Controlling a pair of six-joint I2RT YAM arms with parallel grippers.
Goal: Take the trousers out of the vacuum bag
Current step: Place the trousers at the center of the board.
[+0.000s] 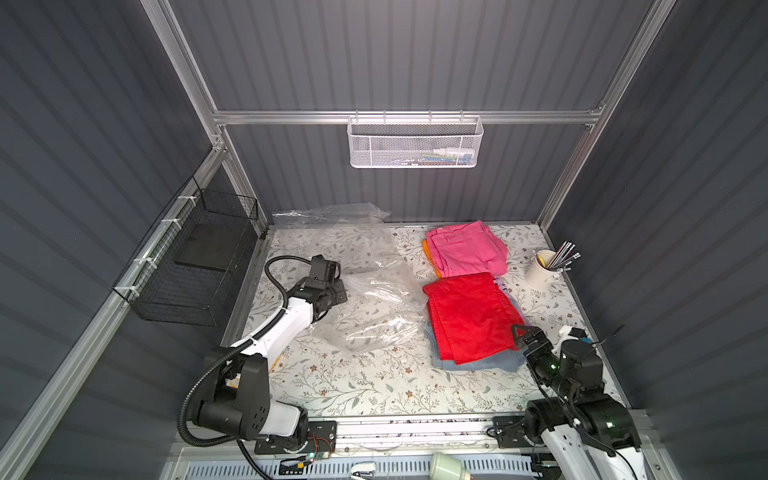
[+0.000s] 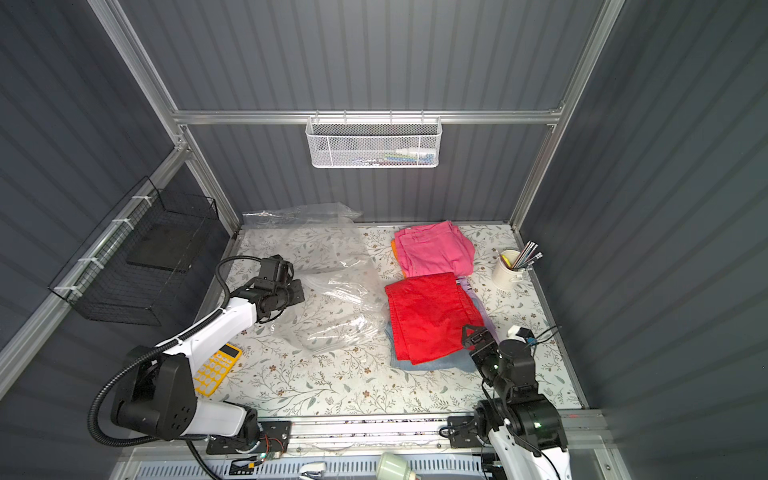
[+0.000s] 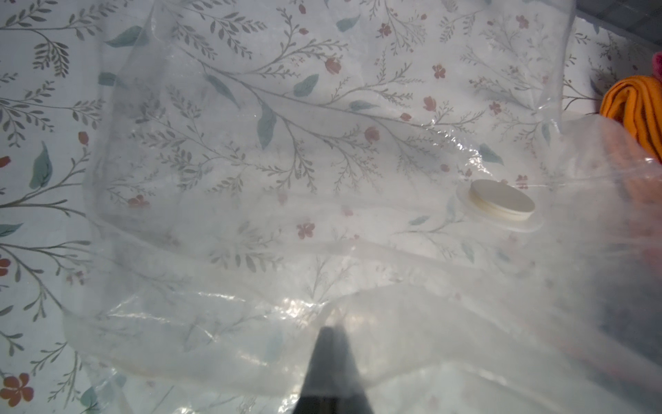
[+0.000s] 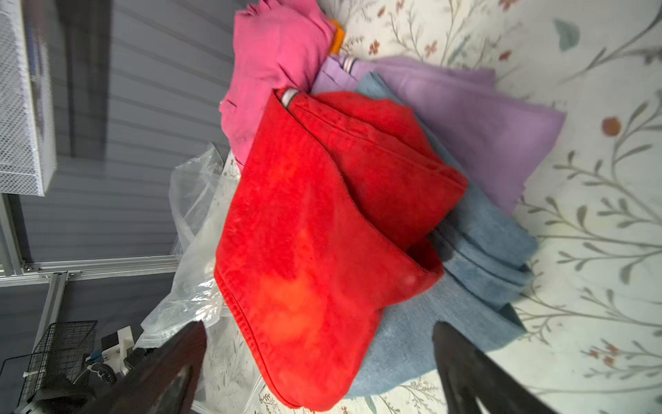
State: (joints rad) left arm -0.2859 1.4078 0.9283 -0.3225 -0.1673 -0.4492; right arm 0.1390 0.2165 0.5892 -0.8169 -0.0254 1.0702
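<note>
Clear, crinkly plastic fills the left wrist view: the vacuum bag (image 3: 322,215) lies slack on the floral table (image 1: 374,386), and its round white valve (image 3: 501,204) faces up. The print of the table shows straight through the bag, so it looks empty. The left end effector (image 3: 331,333) is closed to a narrow point where the film puckers. It appears to pinch a fold of the bag, probably to keep the light plastic from sliding along with the cloth.

All five trousers lie outside the bag, in two stacks beside it. In both top views the red trousers (image 1: 469,316) sit on top of the light blue trousers (image 1: 478,365). The lilac trousers (image 4: 465,118) are in the same stack, under the red pair. Farther back, the hot pink trousers (image 1: 465,249) cover the orange trousers (image 1: 428,253), of which only an edge shows.

The right end effector (image 1: 524,332) is at the near corner of the red pair with its jaws spread wide and nothing between them. The red hem lies loose in front of it, which suggests that pair has been let go.

Judged from this layout, the unpacking looks complete or very nearly so. A cup of pens (image 1: 542,270) stands beyond the stacks, well clear of both arms.
</note>
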